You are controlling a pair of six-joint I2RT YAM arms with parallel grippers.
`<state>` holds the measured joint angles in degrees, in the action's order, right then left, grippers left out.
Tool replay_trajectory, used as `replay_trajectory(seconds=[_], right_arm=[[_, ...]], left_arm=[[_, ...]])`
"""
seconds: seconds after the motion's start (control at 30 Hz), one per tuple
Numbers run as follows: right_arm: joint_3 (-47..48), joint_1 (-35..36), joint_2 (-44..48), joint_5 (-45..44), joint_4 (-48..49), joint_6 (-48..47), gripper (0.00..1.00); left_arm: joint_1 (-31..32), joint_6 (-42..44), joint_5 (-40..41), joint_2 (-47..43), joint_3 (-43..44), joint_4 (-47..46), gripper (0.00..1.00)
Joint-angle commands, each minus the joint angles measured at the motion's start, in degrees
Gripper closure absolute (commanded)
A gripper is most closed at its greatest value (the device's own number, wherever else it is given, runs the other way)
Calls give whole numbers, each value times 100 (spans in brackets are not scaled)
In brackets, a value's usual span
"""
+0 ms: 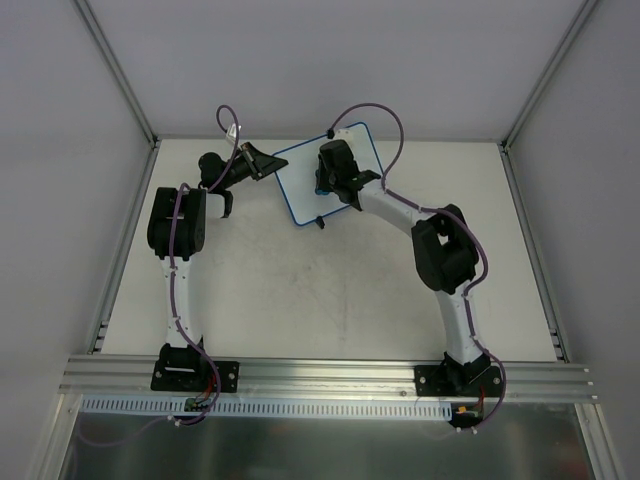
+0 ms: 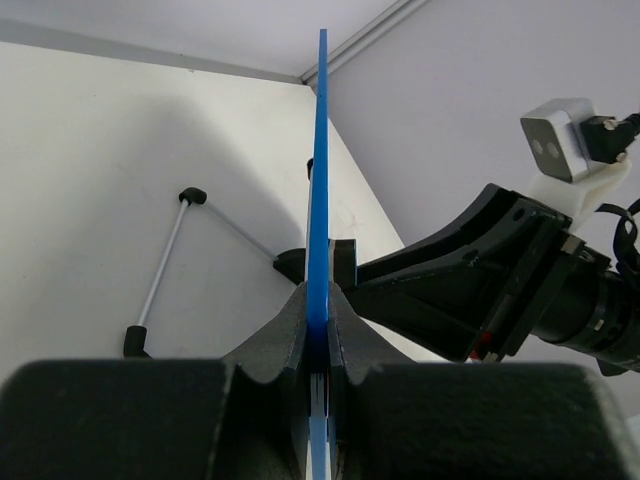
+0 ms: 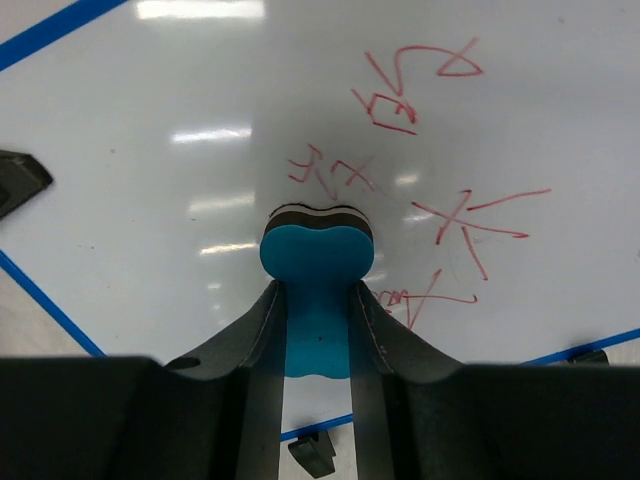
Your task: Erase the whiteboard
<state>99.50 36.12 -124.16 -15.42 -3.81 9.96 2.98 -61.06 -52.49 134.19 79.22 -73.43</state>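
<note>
The whiteboard point(image 3: 150, 180) is white with a blue rim and red scribbles, the eraser point(image 3: 317, 255) blue.

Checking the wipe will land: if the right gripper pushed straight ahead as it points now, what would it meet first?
The whiteboard, near its red scribbles; the eraser in the right gripper leads and may already touch it, depth unclear.

Reaching forward with both arms, elbows bent outward. Clamping the left gripper point(image 2: 318, 300) tight on the whiteboard point(image 1: 300, 185) rim; pinching a blue eraser point(image 3: 317, 255) in the down-tilted right gripper point(image 3: 317, 292).
</note>
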Motion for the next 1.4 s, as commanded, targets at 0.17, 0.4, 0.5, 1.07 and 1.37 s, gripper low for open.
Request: replay_trajectory(seconds=[0.17, 0.4, 0.5, 1.07, 1.37], right_arm=[[965, 53, -170, 539, -128, -952, 100], [1501, -350, -495, 1137, -330, -732, 100], [1581, -421, -548, 1226, -409, -591, 100], [2064, -632, -900, -20, -1200, -223, 100], [1880, -940, -820, -76, -1288, 436, 100]], left_arm=[[44, -126, -315, 2, 58, -778, 100], [44, -108, -341, -7, 41, -770, 100], [44, -99, -341, -7, 41, -769, 100], [53, -55, -358, -60, -21, -813, 100], [53, -11, -411, -95, -73, -813, 100]])
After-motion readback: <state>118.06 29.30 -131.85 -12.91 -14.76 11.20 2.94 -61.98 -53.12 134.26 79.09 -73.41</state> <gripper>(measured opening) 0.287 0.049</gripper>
